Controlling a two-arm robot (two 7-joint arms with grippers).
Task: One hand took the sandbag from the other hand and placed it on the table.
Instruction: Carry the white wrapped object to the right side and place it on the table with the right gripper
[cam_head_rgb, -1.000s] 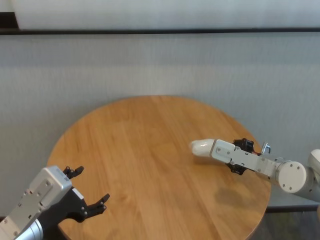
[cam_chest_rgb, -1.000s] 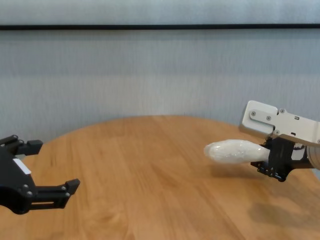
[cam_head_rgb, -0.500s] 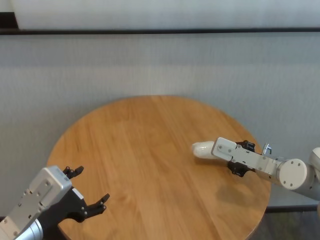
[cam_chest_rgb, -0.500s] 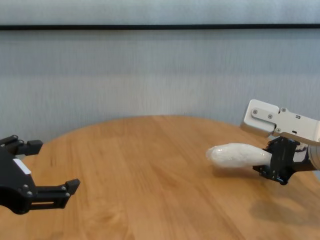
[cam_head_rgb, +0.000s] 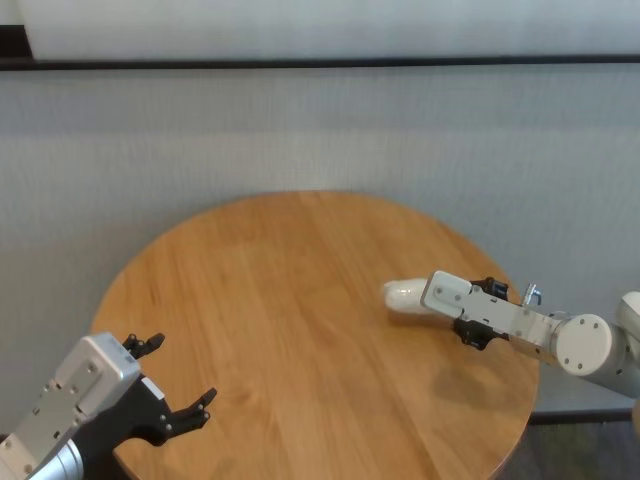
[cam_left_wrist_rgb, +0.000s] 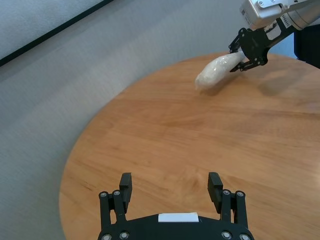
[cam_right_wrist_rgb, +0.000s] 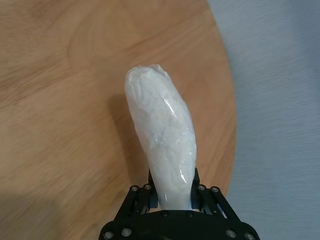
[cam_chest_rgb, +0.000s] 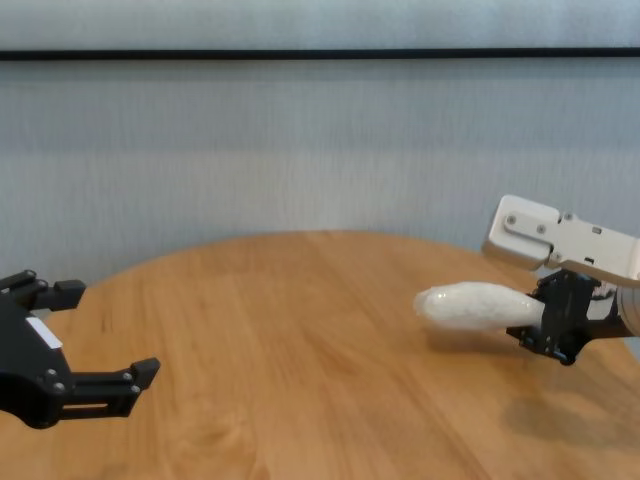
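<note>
The sandbag (cam_chest_rgb: 468, 306), a white oblong bag in shiny clear wrap, juts out level from my right gripper (cam_chest_rgb: 535, 318), which is shut on its rear end. It hangs low over the right part of the round wooden table (cam_chest_rgb: 300, 350), with its shadow just beneath. I cannot tell whether the bag's tip touches the wood. The right wrist view shows the sandbag (cam_right_wrist_rgb: 162, 135) pinched between the fingers (cam_right_wrist_rgb: 200, 192). My left gripper (cam_head_rgb: 185, 369) stays at the near left edge, open and empty, far from the sandbag (cam_head_rgb: 402, 294).
The table (cam_head_rgb: 280, 300) bears nothing else. Its right rim lies close behind the right gripper (cam_left_wrist_rgb: 245, 47). A grey wall stands behind the table. The left gripper (cam_left_wrist_rgb: 170, 179) points across the table toward the sandbag (cam_left_wrist_rgb: 216, 72).
My right gripper has sunk slightly and drifted a little to the right, still holding the sandbag. The left gripper has not moved.
</note>
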